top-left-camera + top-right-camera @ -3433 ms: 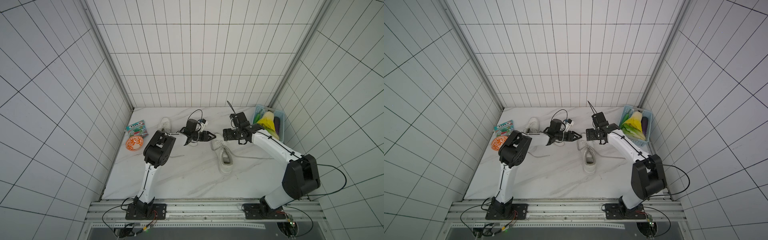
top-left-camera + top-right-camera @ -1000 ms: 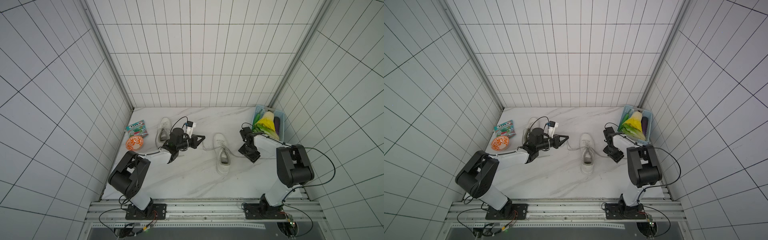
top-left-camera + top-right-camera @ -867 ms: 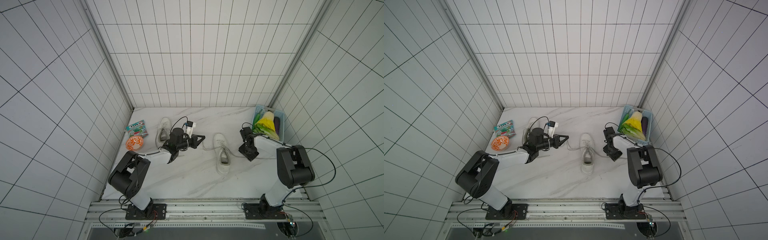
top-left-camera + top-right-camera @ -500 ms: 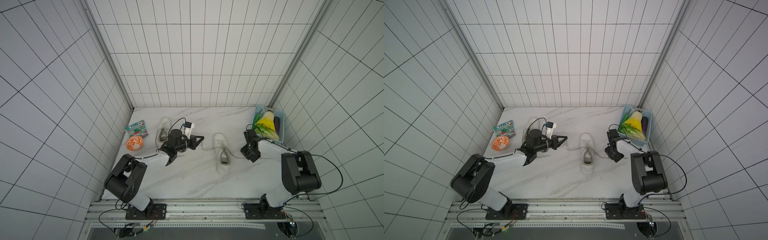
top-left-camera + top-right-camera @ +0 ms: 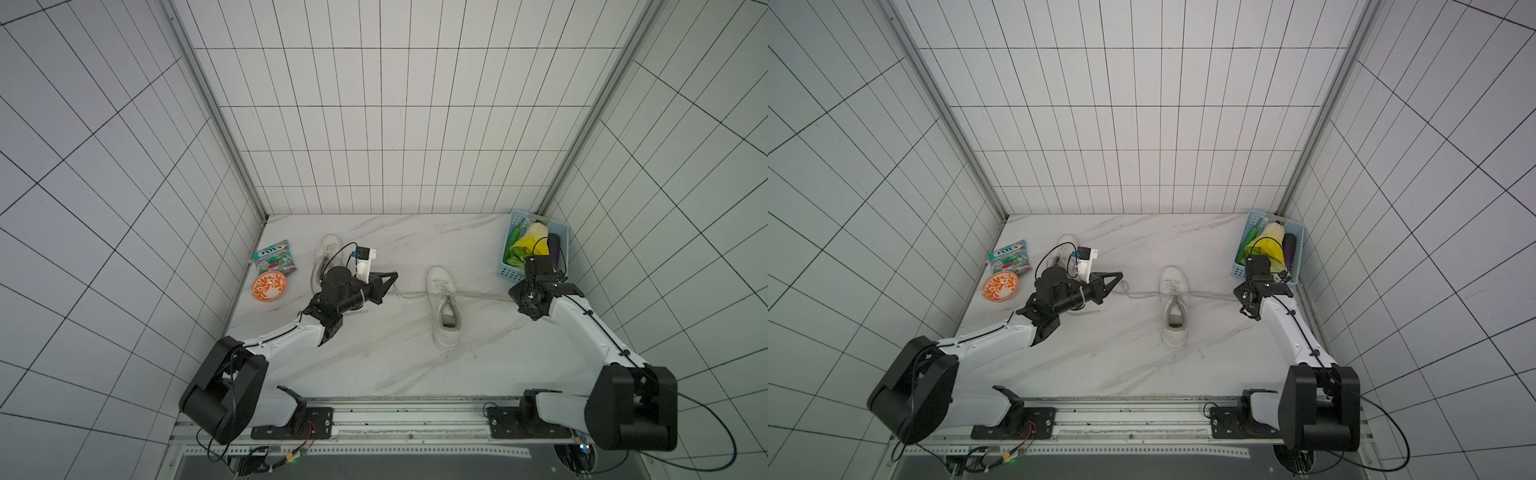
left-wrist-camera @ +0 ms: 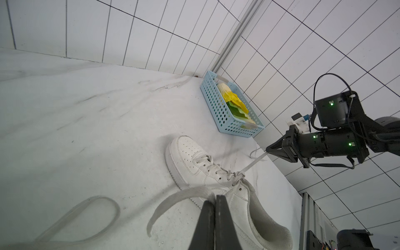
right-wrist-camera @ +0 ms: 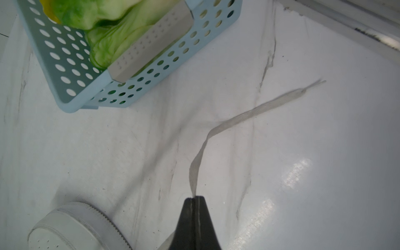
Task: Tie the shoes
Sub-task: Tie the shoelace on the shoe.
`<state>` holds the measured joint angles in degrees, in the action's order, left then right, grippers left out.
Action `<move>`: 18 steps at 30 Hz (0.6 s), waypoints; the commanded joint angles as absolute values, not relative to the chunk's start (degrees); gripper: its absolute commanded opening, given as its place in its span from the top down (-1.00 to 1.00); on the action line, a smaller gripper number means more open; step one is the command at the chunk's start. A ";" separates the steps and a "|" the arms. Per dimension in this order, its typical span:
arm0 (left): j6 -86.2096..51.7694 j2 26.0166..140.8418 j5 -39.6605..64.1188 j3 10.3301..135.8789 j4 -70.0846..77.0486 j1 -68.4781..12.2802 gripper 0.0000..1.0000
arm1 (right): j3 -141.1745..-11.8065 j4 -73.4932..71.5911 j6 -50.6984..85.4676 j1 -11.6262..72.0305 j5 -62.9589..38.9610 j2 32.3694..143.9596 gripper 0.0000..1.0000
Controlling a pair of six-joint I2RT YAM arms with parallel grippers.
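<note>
Lying lengthwise on the white marble table (image 5: 374, 357), toe toward the back wall, the plain white low-top sneaker (image 5: 444, 309) is sitting between both hands. The left hand (image 5: 393, 276) is clamping one greyish-white flat lace (image 5: 409, 296) and the right hand (image 5: 512, 293) the other lace (image 5: 482, 295), each running crosswise outward.

The left arm (image 5: 286, 337) and right arm (image 5: 582, 328) have white tubular links and bulky black joint housings. Both are bolted to a grey rail (image 5: 415, 430) along the frame's bottom. Thin black cables (image 5: 341, 253) loop from the wrists. The left tool (image 5: 394, 275) and right tool (image 6: 268, 149) are black tapered wedges. Green lights (image 6: 349, 144) dot the right wrist.
</note>
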<state>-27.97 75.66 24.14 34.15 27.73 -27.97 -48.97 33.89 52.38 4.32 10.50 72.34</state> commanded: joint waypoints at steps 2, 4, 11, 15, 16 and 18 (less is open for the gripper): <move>-26.98 71.65 19.53 31.63 24.37 -25.83 1.00 | -51.10 37.17 49.48 2.67 16.74 71.06 1.00; -27.10 70.87 19.33 31.04 23.91 -24.94 1.00 | -51.48 37.41 47.80 2.62 18.11 71.32 1.00; -27.64 71.64 19.10 30.75 23.91 -23.94 1.00 | -51.85 37.53 46.10 2.46 18.36 72.51 1.00; -28.21 71.40 18.28 30.34 23.99 -23.42 1.00 | -51.74 36.86 44.63 2.46 17.84 72.73 1.00; -28.21 71.29 18.27 30.30 23.99 -23.31 1.00 | -51.76 36.59 44.20 2.50 17.54 72.89 1.00; -28.21 71.20 18.56 30.30 23.98 -23.14 1.00 | -51.77 35.61 42.85 2.58 16.13 73.27 1.00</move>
